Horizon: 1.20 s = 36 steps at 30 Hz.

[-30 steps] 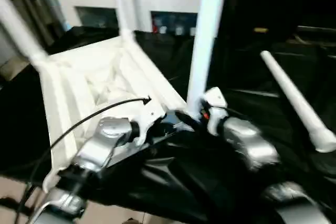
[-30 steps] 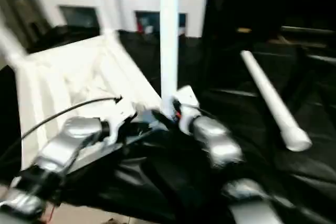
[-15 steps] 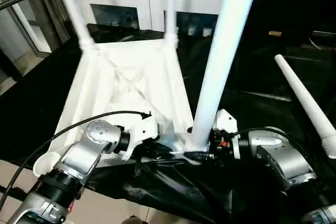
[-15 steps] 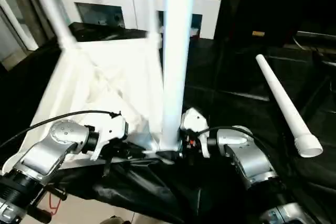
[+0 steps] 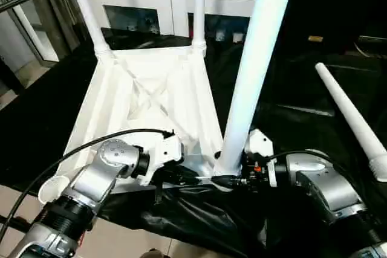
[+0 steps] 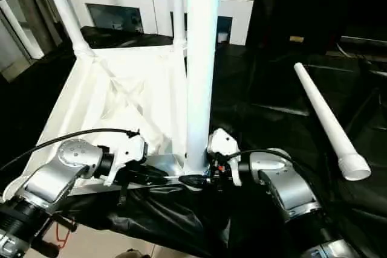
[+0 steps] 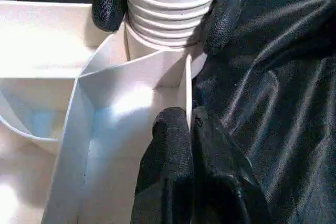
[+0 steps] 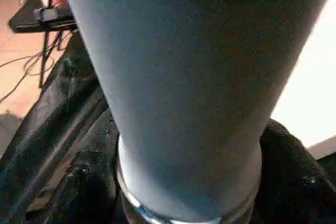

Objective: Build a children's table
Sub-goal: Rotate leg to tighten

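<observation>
1. Here, the tabletop [image 5: 151,98] is seen inverted on the black-draped bench [image 5: 290,83]; 3 legs stand in corner sockets.
2. The near leg [image 5: 254,64] is straddled by the right end effector [image 7: 157,9], which has closed on it.
3. The left end effector [image 7: 186,129] is pinched on a tabletop rib.
4. 1 loose leg [image 5: 351,119] is left.

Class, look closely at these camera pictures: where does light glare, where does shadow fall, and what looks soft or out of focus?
Left eye view: the tabletop glares bright, the black sheet stays dark. Left wrist view: the ribs wash out white and the left claw's fingers look soft. Right wrist view: the upright leg is shaded blue-grey and blurred.
</observation>
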{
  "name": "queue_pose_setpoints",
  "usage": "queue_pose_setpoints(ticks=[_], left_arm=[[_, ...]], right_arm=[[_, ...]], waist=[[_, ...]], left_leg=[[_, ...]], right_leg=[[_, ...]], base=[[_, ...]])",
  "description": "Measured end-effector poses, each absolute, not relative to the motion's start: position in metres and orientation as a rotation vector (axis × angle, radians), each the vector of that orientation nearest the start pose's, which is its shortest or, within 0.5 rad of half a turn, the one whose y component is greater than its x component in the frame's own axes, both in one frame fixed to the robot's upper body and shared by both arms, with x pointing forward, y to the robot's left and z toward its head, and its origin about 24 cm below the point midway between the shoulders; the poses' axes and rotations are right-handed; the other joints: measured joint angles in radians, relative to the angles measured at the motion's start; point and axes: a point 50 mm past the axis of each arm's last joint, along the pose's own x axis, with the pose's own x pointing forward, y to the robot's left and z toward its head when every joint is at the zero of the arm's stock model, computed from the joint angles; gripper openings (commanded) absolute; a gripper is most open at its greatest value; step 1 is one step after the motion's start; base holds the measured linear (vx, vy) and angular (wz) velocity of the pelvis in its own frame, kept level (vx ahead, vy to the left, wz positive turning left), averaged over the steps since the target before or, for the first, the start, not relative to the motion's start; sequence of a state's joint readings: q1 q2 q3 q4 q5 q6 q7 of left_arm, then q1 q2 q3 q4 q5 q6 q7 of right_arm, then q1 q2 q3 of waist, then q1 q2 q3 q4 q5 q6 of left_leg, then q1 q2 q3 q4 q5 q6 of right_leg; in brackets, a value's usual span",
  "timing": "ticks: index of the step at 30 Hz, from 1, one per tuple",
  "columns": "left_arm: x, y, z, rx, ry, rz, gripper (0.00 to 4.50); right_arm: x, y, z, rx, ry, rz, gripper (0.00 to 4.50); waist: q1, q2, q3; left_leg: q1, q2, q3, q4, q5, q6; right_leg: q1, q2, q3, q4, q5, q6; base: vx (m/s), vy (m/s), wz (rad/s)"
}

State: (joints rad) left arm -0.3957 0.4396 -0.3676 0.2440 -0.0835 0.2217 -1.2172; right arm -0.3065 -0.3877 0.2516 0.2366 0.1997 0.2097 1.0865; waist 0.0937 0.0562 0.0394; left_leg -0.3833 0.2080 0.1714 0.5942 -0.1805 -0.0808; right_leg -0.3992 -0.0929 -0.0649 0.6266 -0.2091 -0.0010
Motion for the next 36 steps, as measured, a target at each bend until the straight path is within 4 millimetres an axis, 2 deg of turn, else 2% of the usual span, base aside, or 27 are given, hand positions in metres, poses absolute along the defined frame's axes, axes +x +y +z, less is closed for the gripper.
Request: queue_pose_setpoints(ticks=[3, 4, 7, 10, 14, 16, 19, 20, 21, 25, 30, 34, 36], left_arm=[[0.285, 0.120, 0.043, 0.330, 0.438, -1.325, 0.00], [0.289, 0.117, 0.042, 0.319, 0.435, -1.289, 0.00], [0.299, 0.105, 0.041, 0.291, 0.422, -1.172, 0.00], [0.307, 0.093, 0.041, 0.290, 0.415, -1.082, 0.00], [0.313, 0.082, 0.039, 0.272, 0.410, -0.998, 0.00], [0.313, 0.079, 0.039, 0.267, 0.406, -0.992, 0.00], [0.312, 0.077, 0.040, 0.271, 0.401, -1.005, 0.00], [0.311, 0.078, 0.040, 0.273, 0.399, -1.009, 0.00], [0.311, 0.079, 0.041, 0.274, 0.399, -1.014, 0.00], [0.306, 0.088, 0.042, 0.271, 0.385, -1.066, 0.00], [0.300, 0.098, 0.045, 0.284, 0.399, -1.157, 0.00], [0.292, 0.105, 0.046, 0.330, 0.407, -1.248, 0.00], [0.289, 0.107, 0.048, 0.354, 0.409, -1.290, 0.00]], right_arm=[[0.286, -0.125, 0.034, -0.079, 0.315, 1.055, 2.79], [0.292, -0.125, 0.033, -0.075, 0.313, 0.994, 2.79], [0.307, -0.118, 0.030, -0.031, 0.310, 0.816, 2.78], [0.319, -0.111, 0.028, -0.006, 0.323, 0.669, 2.78], [0.332, -0.102, 0.028, -0.004, 0.332, 0.545, 2.78], [0.334, -0.100, 0.027, 0.009, 0.316, 0.523, 3.47], [0.336, -0.099, 0.029, 0.041, 0.310, 0.530, 3.54], [0.336, -0.100, 0.029, 0.041, 0.309, 0.545, 3.81], [0.336, -0.101, 0.029, 0.041, 0.309, 0.560, 3.89], [0.332, -0.107, 0.030, 0.003, 0.314, 0.689, 4.08], [0.321, -0.124, 0.032, -0.052, 0.319, 0.870, 4.08], [0.309, -0.139, 0.038, -0.133, 0.339, 1.035, 4.08], [0.306, -0.144, 0.041, -0.157, 0.344, 1.087, 4.08]], waist=[[-0.020, 0.000, 0.000], [-0.031, 0.000, 0.000], [-0.049, -0.007, -0.001], [-0.056, -0.009, -0.001], [-0.058, -0.014, -0.003], [-0.056, -0.020, -0.003], [-0.052, -0.022, -0.003], [-0.050, -0.022, -0.003], [-0.050, -0.023, -0.003], [-0.047, -0.022, -0.003], [-0.027, -0.019, -0.002], [-0.002, -0.020, -0.002], [0.003, -0.020, -0.001]], left_leg=[[0.002, 0.000, -0.001, 0.000, 0.002, -0.003], [0.001, 0.000, -0.002, 0.000, 0.002, -0.003], [0.003, 0.000, -0.003, -0.001, 0.002, -0.003], [0.007, 0.000, -0.003, -0.002, 0.002, -0.003], [0.012, -0.001, -0.002, -0.004, 0.002, -0.003], [0.013, -0.001, -0.002, -0.005, 0.002, -0.003], [0.012, -0.001, -0.002, -0.006, 0.002, -0.003], [0.012, -0.001, -0.002, -0.006, 0.002, -0.003], [0.012, -0.001, -0.002, -0.006, 0.002, -0.003], [0.009, 0.000, -0.001, -0.007, 0.002, -0.003], [0.006, 0.000, 0.000, -0.006, 0.002, -0.003], [0.000, 0.000, 0.000, -0.004, 0.002, -0.002], [-0.001, 0.000, 0.001, -0.004, 0.003, -0.001]], right_leg=[[0.001, 0.000, 0.000, 0.001, 0.003, 0.000], [0.001, 0.000, 0.001, 0.001, 0.003, 0.003], [0.001, 0.001, 0.000, 0.001, 0.003, 0.007], [0.001, 0.001, 0.001, 0.001, 0.004, 0.007], [0.003, 0.001, 0.001, 0.001, 0.004, 0.007], [0.003, 0.001, 0.001, 0.000, 0.004, 0.008], [0.003, 0.001, 0.001, -0.001, 0.004, 0.007], [0.003, 0.001, 0.001, -0.002, 0.004, 0.007], [0.003, 0.001, 0.001, -0.001, 0.007, 0.002], [0.000, 0.001, 0.001, -0.003, 0.006, 0.004], [-0.001, 0.001, 0.000, -0.006, 0.005, 0.005], [-0.001, 0.001, 0.000, -0.010, 0.006, 0.004], [-0.001, 0.001, 0.000, -0.010, 0.006, 0.004]], base=[[0.000, 0.000, 0.00], [0.000, 0.000, 0.00], [0.000, 0.000, 0.00], [0.000, 0.000, 0.00], [0.000, 0.000, 0.00], [0.000, 0.000, 0.00], [0.000, 0.000, 0.00], [0.000, 0.000, 0.00], [0.000, 0.000, 0.00], [0.000, 0.000, 0.00], [0.000, 0.000, 0.00], [0.000, 0.000, 0.00], [0.000, 0.000, 0.00]])
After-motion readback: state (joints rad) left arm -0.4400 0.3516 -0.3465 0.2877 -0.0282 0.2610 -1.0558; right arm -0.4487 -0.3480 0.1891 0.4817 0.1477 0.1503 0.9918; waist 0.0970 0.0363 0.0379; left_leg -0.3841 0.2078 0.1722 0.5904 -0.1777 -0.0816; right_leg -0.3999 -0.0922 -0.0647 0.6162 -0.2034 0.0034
